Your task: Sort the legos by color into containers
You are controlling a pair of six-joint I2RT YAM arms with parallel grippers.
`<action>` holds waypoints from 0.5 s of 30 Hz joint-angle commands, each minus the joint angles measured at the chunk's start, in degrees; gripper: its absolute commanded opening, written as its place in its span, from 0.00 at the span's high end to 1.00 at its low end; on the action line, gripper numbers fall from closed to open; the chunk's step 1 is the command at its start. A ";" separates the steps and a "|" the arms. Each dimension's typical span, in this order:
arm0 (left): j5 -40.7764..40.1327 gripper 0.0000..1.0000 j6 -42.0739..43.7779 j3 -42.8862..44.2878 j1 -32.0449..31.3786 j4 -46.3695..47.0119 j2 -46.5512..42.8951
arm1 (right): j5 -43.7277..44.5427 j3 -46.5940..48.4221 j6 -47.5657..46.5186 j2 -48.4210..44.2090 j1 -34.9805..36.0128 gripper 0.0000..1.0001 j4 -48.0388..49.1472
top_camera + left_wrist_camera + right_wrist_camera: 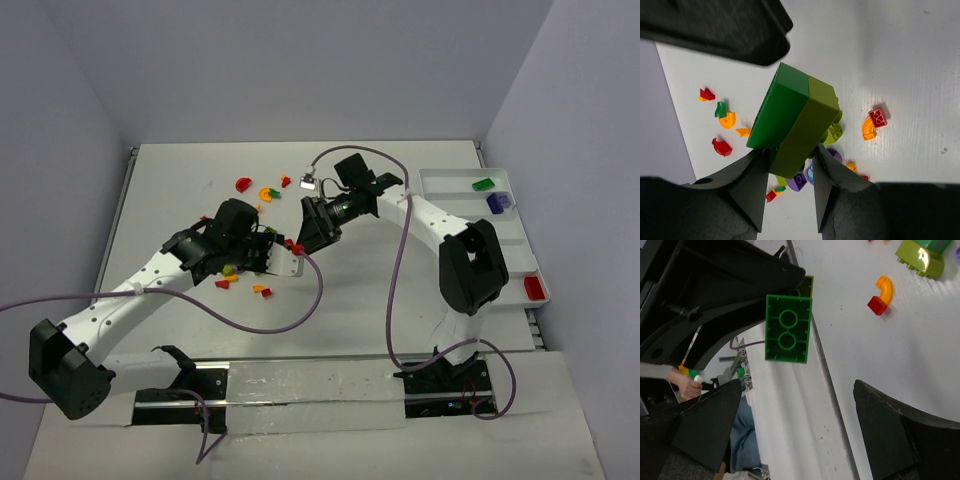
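Two bricks stuck together, a green brick [777, 112] joined to a lime brick [810, 130], are sitting clamped in the left gripper [790, 115] over the middle of the table [170, 190]. Facing them, the right gripper [800, 425] is hanging with jaws wide apart, gripping nothing. Other loose legos [262, 190] are lying scattered mid-table around both grippers. Along the right edge the tray [445, 185] is holding a green piece [484, 184] in its far-end compartment, a purple piece [498, 204] in the next one nearer, and a red piece [535, 288] at the near end.
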 commanded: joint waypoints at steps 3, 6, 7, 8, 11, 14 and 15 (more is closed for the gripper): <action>-0.04 1.00 -1.19 2.80 -2.89 1.88 0.42 | -5.07 4.47 -0.57 2.69 0.79 0.00 0.09; -0.41 1.00 -1.04 2.50 -3.58 2.32 0.42 | -6.23 5.18 -2.07 3.02 1.63 0.00 -1.05; -0.41 1.00 -1.04 2.44 -3.75 2.33 0.45 | -6.33 5.22 -2.21 3.06 1.69 0.00 -1.52; -0.41 1.00 -1.04 2.49 -3.92 2.39 0.62 | -6.44 5.45 -2.89 3.23 1.97 0.00 -2.09; -0.41 1.00 -1.13 2.69 -4.25 2.50 0.94 | -6.75 5.88 -3.80 3.63 2.33 0.00 -2.97; -0.46 1.00 -0.86 2.60 -4.60 2.41 1.03 | -6.48 6.42 -5.28 3.86 2.74 0.02 -4.24; -0.50 1.00 -0.78 2.60 -4.60 2.44 1.03 | -5.97 6.62 -5.74 3.95 2.87 0.02 -4.59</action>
